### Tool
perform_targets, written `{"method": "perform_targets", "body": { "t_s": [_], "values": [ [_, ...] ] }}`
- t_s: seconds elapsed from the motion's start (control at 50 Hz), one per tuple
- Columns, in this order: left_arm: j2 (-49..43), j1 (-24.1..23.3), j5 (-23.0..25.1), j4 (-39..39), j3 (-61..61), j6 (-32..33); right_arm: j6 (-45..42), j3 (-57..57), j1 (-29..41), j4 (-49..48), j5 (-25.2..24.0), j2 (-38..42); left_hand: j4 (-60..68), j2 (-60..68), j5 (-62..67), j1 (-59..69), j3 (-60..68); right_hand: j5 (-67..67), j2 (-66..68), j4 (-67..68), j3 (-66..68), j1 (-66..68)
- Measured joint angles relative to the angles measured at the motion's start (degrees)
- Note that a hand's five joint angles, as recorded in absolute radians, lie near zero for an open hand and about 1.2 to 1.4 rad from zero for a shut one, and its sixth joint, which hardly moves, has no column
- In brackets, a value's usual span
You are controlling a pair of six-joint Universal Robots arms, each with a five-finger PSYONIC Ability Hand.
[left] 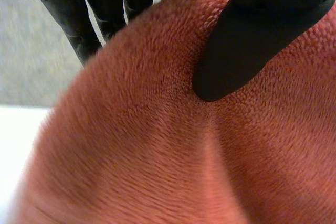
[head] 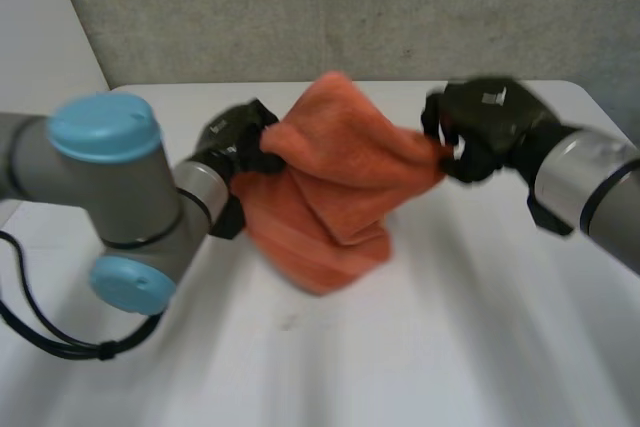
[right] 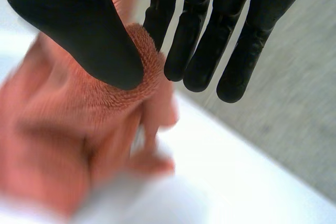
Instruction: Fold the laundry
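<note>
An orange towel (head: 335,172) hangs bunched between my two hands above the white table (head: 460,327), its lower folds resting on the tabletop. My left hand (head: 238,137) grips its left corner. In the left wrist view the thumb (left: 252,40) presses into the towel (left: 157,145) with the fingers (left: 86,19) behind it. My right hand (head: 485,127) holds the right corner. In the right wrist view the thumb (right: 79,24) pinches the towel's edge (right: 142,66) against a finger (right: 160,9), while the other fingers stay straight.
A grey wall (head: 350,7) stands behind the table's far edge. The left arm's elbow (head: 110,197) with light-blue caps sits over the table's near left. White tabletop lies in front of the towel and to its right.
</note>
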Motion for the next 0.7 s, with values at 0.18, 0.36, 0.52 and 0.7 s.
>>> {"method": "perform_targets", "body": {
  "t_s": [0.18,0.36,0.52,0.7],
  "values": [
    [6.7,1.5,5.5,-2.8,-3.5,12.5,-15.8,2.7,6.2,20.1,-5.1,4.4,0.2,0.1,0.0,0.0,0.1,-2.8,-3.8,-4.3,-4.0,-0.6],
    [7.8,1.2,6.6,-8.0,-5.8,21.5,-7.8,-5.5,6.5,20.7,-10.3,8.4,0.2,0.0,0.0,0.0,0.1,-52.2,-54.3,-54.6,-55.4,-43.2],
    [10.9,1.1,6.5,-10.9,-10.5,22.9,6.0,-10.3,0.1,8.8,-7.9,9.1,-2.1,-2.5,0.0,0.0,-2.1,-52.1,-54.1,-54.4,-55.2,-43.2],
    [13.6,1.4,6.5,-10.6,-14.3,22.7,7.7,-10.9,-0.3,5.7,-3.4,11.9,-3.6,-4.0,-0.1,-0.2,-3.5,-52.4,-54.3,-54.6,-55.3,-43.2]
  ]
}}
